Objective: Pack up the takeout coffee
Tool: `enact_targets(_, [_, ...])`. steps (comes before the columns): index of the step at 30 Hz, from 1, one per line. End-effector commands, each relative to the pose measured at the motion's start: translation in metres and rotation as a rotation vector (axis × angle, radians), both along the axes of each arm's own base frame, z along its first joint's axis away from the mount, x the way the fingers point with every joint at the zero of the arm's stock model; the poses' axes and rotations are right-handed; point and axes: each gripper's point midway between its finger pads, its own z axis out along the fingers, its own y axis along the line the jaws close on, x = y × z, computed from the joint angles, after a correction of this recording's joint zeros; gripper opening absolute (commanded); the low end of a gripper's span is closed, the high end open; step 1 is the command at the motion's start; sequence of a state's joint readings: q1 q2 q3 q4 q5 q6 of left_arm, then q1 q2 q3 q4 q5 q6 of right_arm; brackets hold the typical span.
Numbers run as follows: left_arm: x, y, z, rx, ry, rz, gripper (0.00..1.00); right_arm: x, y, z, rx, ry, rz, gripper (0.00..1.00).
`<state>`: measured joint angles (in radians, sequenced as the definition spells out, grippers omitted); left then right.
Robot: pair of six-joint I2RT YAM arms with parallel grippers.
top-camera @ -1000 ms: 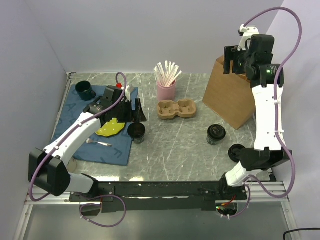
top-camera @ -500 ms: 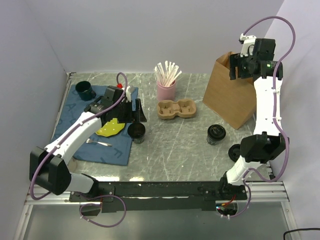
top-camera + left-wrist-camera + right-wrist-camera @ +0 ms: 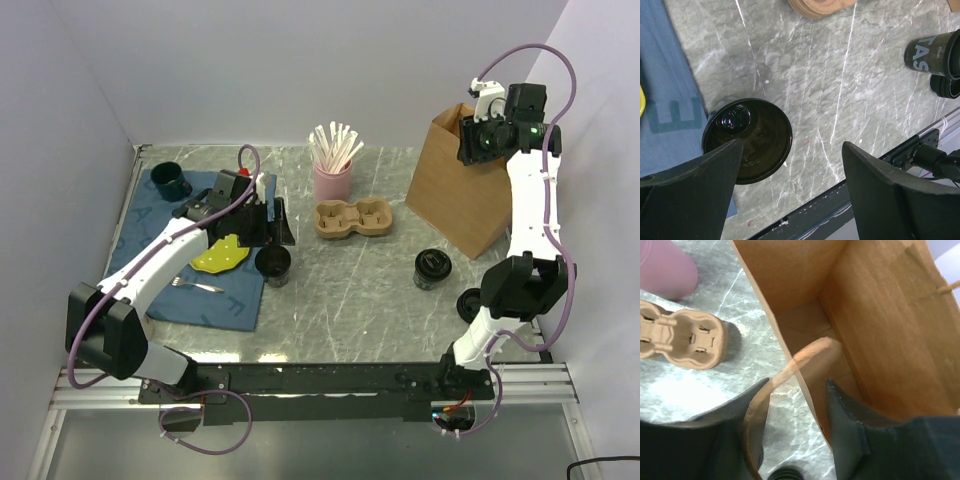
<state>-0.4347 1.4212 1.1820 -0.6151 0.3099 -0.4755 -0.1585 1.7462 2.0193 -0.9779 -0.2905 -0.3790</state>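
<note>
An open dark cup (image 3: 272, 263) stands at the edge of the blue cloth; in the left wrist view the cup (image 3: 747, 140) lies below my left finger. My left gripper (image 3: 270, 222) (image 3: 793, 145) is open wide above it and holds nothing. A lidded black cup (image 3: 432, 268) (image 3: 934, 52) stands near the brown paper bag (image 3: 455, 195), with a loose black lid (image 3: 472, 303) beside it. My right gripper (image 3: 478, 140) (image 3: 797, 385) is closing at the bag's top, its jaws on either side of the bag's near wall and handle (image 3: 810, 352). A cardboard cup carrier (image 3: 351, 218) (image 3: 680, 337) lies mid-table.
A pink cup of wooden stirrers (image 3: 333, 180) stands behind the carrier. On the blue cloth (image 3: 160, 270) are a dark mug (image 3: 168, 181), a yellow piece (image 3: 220, 255) and a fork (image 3: 198, 286). Walls close in at the left, back and right.
My right gripper has come down from above the bag to its top rim. My left gripper has shifted slightly, still over the open cup.
</note>
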Motion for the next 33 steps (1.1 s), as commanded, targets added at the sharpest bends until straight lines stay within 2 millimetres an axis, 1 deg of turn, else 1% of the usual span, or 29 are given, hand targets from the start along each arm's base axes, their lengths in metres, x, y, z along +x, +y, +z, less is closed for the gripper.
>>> enact_targets(1, [0.007,-0.008,0.018,-0.030,-0.027,-0.013,0.86,0.011,0.000,0.011,-0.012,-0.069,0.052,0.45])
enact_targets(2, [0.008,-0.007,0.019,-0.025,-0.030,-0.012,0.86,0.013,-0.002,0.014,-0.021,-0.079,0.052,0.43])
enact_targets(3, [0.009,-0.007,0.018,-0.020,-0.030,-0.010,0.86,0.014,-0.003,0.014,-0.022,-0.080,0.049,0.37])
enact_targets(4, [0.010,-0.006,0.019,-0.013,-0.035,-0.004,0.85,0.015,-0.004,0.017,-0.022,-0.087,0.049,0.33])
enact_targets(5, [0.011,-0.005,0.019,-0.009,-0.037,0.001,0.85,0.017,-0.006,0.023,-0.027,-0.108,0.046,0.28])
enact_targets(6, [0.012,-0.005,0.019,-0.008,-0.039,0.004,0.86,0.018,-0.009,0.026,-0.038,-0.117,0.034,0.19])
enact_targets(8, [0.014,-0.007,0.021,-0.019,-0.042,0.004,0.86,0.022,-0.012,0.039,-0.066,-0.160,0.028,0.11])
enact_targets(9, [0.013,-0.008,0.022,-0.025,-0.040,0.002,0.86,0.022,-0.017,0.046,-0.087,-0.179,0.008,0.03])
enact_targets(10, [0.014,-0.009,0.024,-0.030,-0.039,0.004,0.86,0.021,-0.019,0.055,-0.098,-0.205,-0.003,0.00])
enact_targets(12, [0.015,-0.008,0.022,-0.019,-0.022,0.014,0.86,0.019,-0.023,0.075,-0.127,-0.258,-0.020,0.00])
enact_targets(15, [0.017,-0.004,0.026,-0.011,-0.037,0.037,0.86,0.013,-0.027,0.096,-0.159,-0.307,-0.038,0.00])
enact_targets(17, [0.017,-0.004,0.031,-0.015,-0.051,0.043,0.86,0.009,-0.029,0.106,-0.187,-0.331,-0.041,0.00])
enact_targets(18, [0.017,-0.003,0.033,-0.017,-0.055,0.043,0.87,0.005,-0.028,0.114,-0.197,-0.352,-0.041,0.00])
enact_targets(20, [0.016,-0.004,0.036,-0.022,-0.059,0.044,0.87,0.001,-0.027,0.124,-0.219,-0.382,-0.034,0.00])
enact_targets(21, [0.017,-0.004,0.038,-0.025,-0.062,0.045,0.87,-0.004,-0.026,0.134,-0.233,-0.407,-0.035,0.00])
enact_targets(23, [0.016,-0.004,0.042,-0.031,-0.070,0.045,0.87,-0.007,-0.026,0.148,-0.267,-0.451,-0.036,0.00])
enact_targets(24, [0.016,-0.004,0.043,-0.034,-0.074,0.046,0.87,-0.012,-0.025,0.158,-0.277,-0.479,-0.038,0.00])
enact_targets(26, [0.015,-0.004,0.047,-0.043,-0.084,0.047,0.87,-0.016,-0.022,0.178,-0.289,-0.541,-0.041,0.00])
enact_targets(27, [0.015,-0.004,0.048,-0.045,-0.090,0.046,0.87,-0.023,-0.018,0.189,-0.285,-0.575,-0.033,0.00])
enact_targets(29, [0.014,-0.003,0.051,-0.048,-0.095,0.054,0.87,-0.029,-0.004,0.205,-0.288,-0.630,0.017,0.00])
enact_targets(30, [0.015,-0.002,0.052,-0.045,-0.098,0.060,0.87,-0.036,0.009,0.216,-0.294,-0.666,0.052,0.00])
enact_targets(32, [0.017,0.003,0.054,-0.025,-0.108,0.083,0.87,-0.044,0.024,0.224,-0.333,-0.695,0.111,0.00])
enact_targets(33, [0.020,0.006,0.055,-0.013,-0.117,0.099,0.87,-0.051,0.043,0.231,-0.337,-0.722,0.161,0.00])
